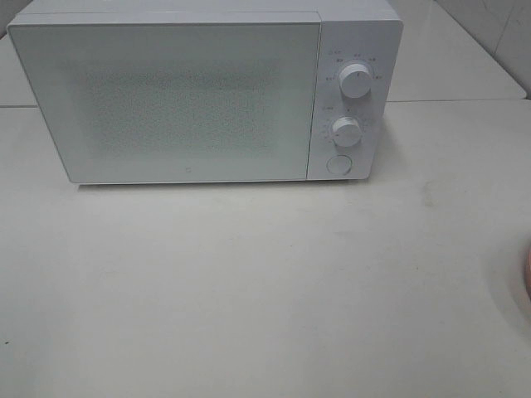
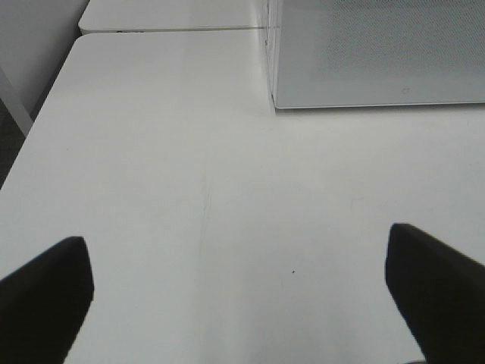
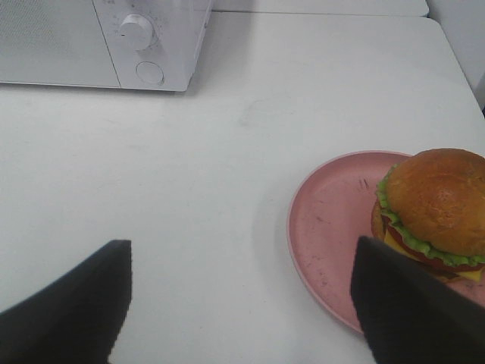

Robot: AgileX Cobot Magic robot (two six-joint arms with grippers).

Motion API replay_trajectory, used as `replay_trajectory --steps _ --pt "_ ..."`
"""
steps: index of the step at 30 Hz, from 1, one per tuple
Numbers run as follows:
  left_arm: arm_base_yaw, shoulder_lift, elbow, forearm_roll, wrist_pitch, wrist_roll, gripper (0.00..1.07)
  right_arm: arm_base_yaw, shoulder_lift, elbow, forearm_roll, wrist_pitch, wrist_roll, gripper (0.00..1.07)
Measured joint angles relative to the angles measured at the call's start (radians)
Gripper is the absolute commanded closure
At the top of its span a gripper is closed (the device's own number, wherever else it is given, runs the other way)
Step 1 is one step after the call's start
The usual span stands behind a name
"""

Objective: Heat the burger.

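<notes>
Round pink plate [image 3: 326,220], matte with scuff marks, holds the tall burger [image 3: 432,208]: glossy golden-brown domed bun, frilly green lettuce, red slice, yellow cheese. Burger sits toward one side of the plate, the rest of the plate bare. Plate rests on the white table [image 3: 250,152], well apart from the microwave; in the high view only a pink sliver of the plate [image 1: 526,278] shows at the right edge, burger out of frame there.

White boxy microwave [image 1: 166,95] stands at the back of the table, door shut, door panel speckled grey mesh, smooth plastic shell. Control strip on its right has two round white knobs [image 1: 355,80] stacked, and a round flat button [image 1: 338,164] below them. What is inside cannot be told through the door.

Left gripper [image 2: 239,292] hovers over bare table near the microwave's front corner, black matte fingers spread wide, holding nothing. Right gripper [image 3: 239,299] has black textured fingers spread wide, nothing between them, one finger [image 3: 413,311] overlapping the plate edge beside the burger.
</notes>
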Motion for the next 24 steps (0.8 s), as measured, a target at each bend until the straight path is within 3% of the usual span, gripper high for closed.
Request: replay_trajectory --steps 24 --pt "0.0 0.0 0.0 0.0 0.0 0.0 0.06 0.0 0.0 0.0 0.0 0.0 0.0 0.31"
